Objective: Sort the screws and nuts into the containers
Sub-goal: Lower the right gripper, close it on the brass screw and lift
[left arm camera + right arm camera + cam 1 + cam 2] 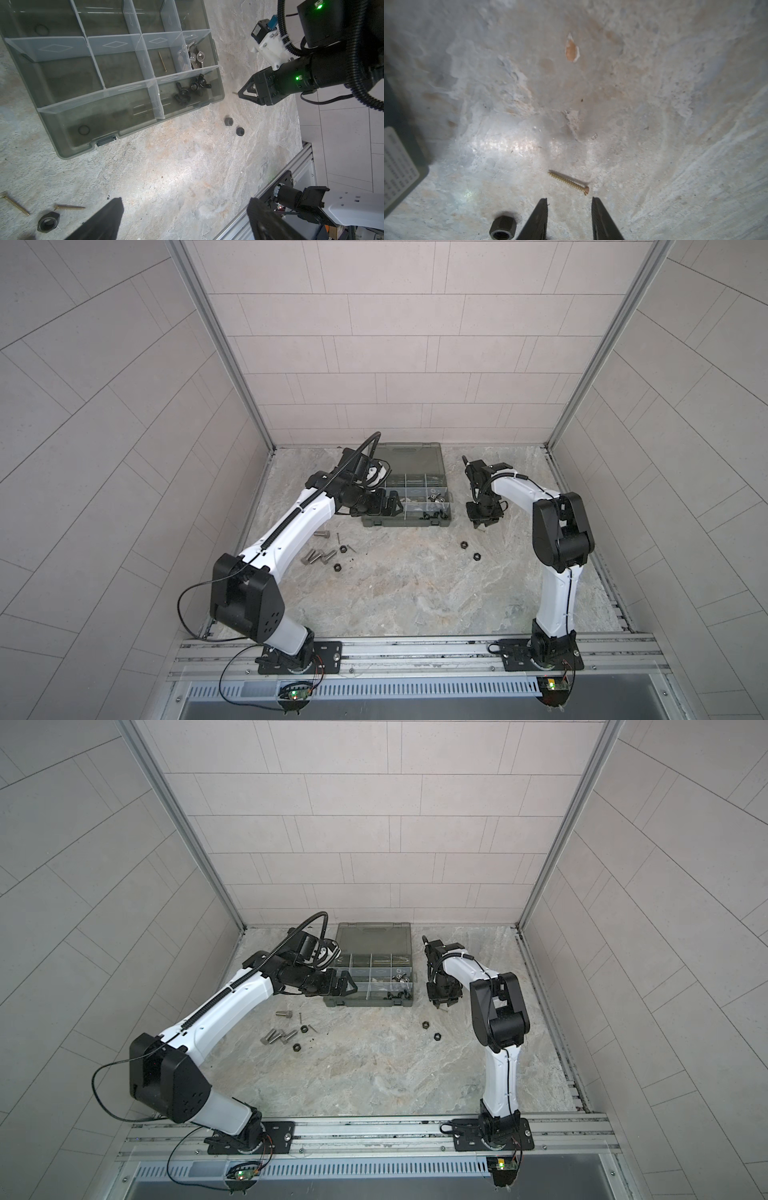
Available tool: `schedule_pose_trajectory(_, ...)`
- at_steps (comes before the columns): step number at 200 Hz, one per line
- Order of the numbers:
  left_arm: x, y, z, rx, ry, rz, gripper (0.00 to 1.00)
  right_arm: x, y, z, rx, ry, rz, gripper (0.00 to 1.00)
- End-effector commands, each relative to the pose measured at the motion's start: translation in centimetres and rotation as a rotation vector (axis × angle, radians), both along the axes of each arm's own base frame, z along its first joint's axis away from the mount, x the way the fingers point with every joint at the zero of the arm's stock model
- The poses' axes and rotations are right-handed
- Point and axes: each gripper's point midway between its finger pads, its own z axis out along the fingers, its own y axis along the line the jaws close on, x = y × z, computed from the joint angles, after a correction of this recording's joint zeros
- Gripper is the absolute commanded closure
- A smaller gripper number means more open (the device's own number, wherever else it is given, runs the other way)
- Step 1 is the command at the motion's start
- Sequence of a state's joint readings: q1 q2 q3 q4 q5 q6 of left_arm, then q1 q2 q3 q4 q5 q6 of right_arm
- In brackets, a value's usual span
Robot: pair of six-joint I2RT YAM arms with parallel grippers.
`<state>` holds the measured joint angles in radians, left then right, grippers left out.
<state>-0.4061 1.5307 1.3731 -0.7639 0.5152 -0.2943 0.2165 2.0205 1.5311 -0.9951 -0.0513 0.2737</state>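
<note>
The grey-green organizer case point(399, 523) lies open at the back, its containers holding black wing nuts point(191, 88), silver wing nuts point(195, 57) and one thin screw point(162, 61). My left gripper point(185, 205) hovers wide open by the case's front left corner, holding nothing. To the right of the case my right gripper point(569, 199) points down, open, with a brass screw point(569, 181) on the floor just past its tips and a black hex nut point(502, 228) beside one finger. Silver bolts point(318, 558) lie near the left arm.
Two black hex nuts point(464, 544) point(476, 558) lie in front of the right gripper point(484, 524). By the left arm lie more hex nuts point(343, 548), one of them point(48, 221) between two brass screws point(69, 207). The case lid point(405, 456) stands open near the back wall.
</note>
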Motion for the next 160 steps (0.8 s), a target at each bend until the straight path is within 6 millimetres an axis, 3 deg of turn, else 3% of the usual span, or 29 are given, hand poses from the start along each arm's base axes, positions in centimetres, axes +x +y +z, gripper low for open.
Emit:
schedule_pose_trajectory(1,-0.1,0.2,0.6,0.005,-0.014,-0.015,0.00,-0.4,-0.2,-1.3,-0.005,0.041,-0.017,0.64)
schedule_pose_trajectory(94,0.0,0.9,0.1,0.005,0.001,-0.009,0.00,-0.7,-0.3,-2.8,-0.009,0.075,-0.017,0.66)
schedule_pose_trajectory(160,-0.4,1.6,-0.2,0.007,0.021,-0.006,0.00,-2.3,0.6,-3.9,0.048,0.116,-0.052,0.83)
